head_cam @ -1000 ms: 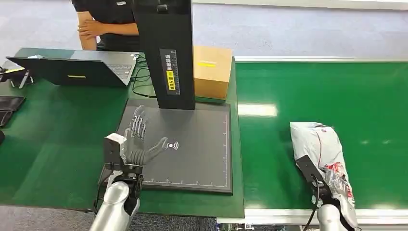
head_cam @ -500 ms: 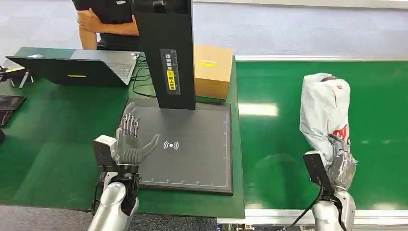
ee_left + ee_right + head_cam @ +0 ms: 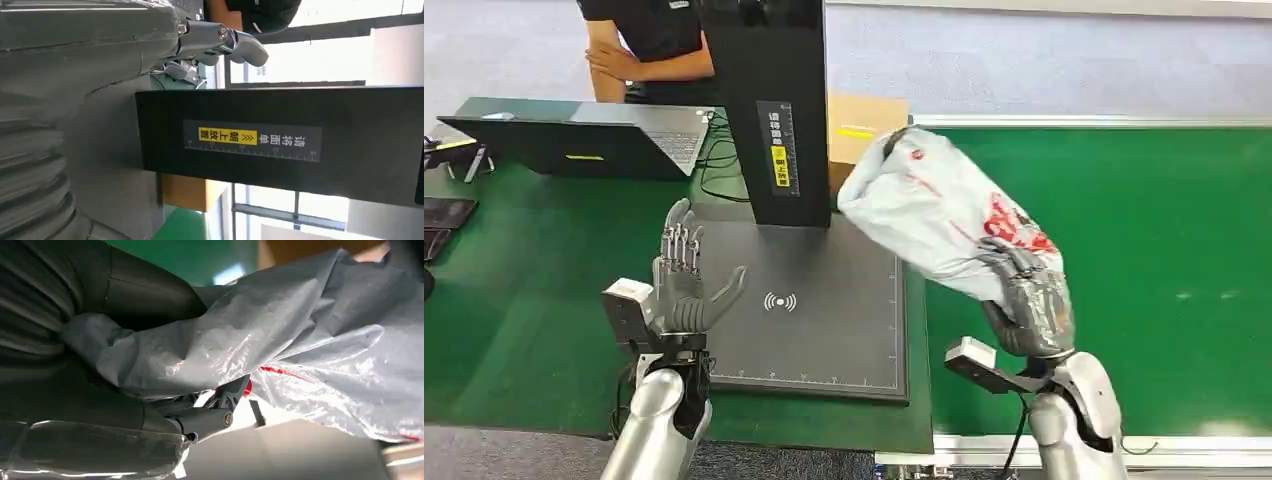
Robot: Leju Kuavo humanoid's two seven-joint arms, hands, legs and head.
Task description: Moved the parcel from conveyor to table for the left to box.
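One parcel (image 3: 944, 215), grey poly bag with red print: I have it gripped at its near end in the right hand (image 3: 1027, 305), lifted clear of the conveyor (image 3: 1144, 250), its far end slanting over the scanner pad (image 3: 824, 330) toward the black column (image 3: 769, 110). Held high, I judge, to clear the belt edge on the way to the table (image 3: 534, 290). One left hand (image 3: 686, 290): upright over the pad's near corner, fingers spread, empty, apparently waiting to receive. One box (image 3: 864, 125) behind the column.

The crinkled grey plastic parcel (image 3: 944, 215) with red print hangs tilted in the air above the conveyor's edge.
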